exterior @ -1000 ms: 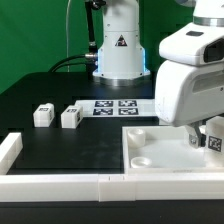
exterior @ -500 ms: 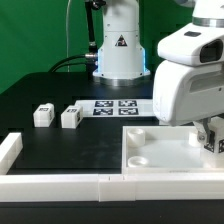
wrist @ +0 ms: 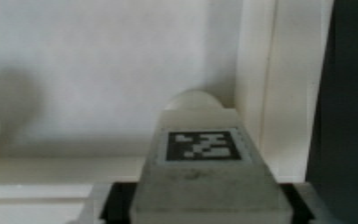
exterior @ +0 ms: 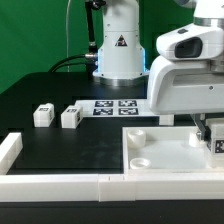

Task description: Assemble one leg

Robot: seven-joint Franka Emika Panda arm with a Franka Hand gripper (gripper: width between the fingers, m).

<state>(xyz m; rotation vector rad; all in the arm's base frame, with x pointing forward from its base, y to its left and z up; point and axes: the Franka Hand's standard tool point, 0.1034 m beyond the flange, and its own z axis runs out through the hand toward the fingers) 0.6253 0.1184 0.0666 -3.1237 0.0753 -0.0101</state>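
In the exterior view the pincer (exterior: 213, 140) is hanging at that view's right edge, clamped on a leg (exterior: 216, 146) just above the panel (exterior: 160, 150), near its right-hand side. In the wrist view the leg (wrist: 202, 160) is pointing its long axis straight out from the pincer toward the panel (wrist: 105, 80), its tip lying over a rounded corner socket (wrist: 197, 100).

I work in a robotics lab: a green backdrop (exterior: 30, 40) hangs behind my black table (exterior: 60, 140), and cables (exterior: 70, 62) trail toward my base (exterior: 118, 45) at twelve o'clock. A marker board (exterior: 115, 107) with printed tags lies fixed just before it.
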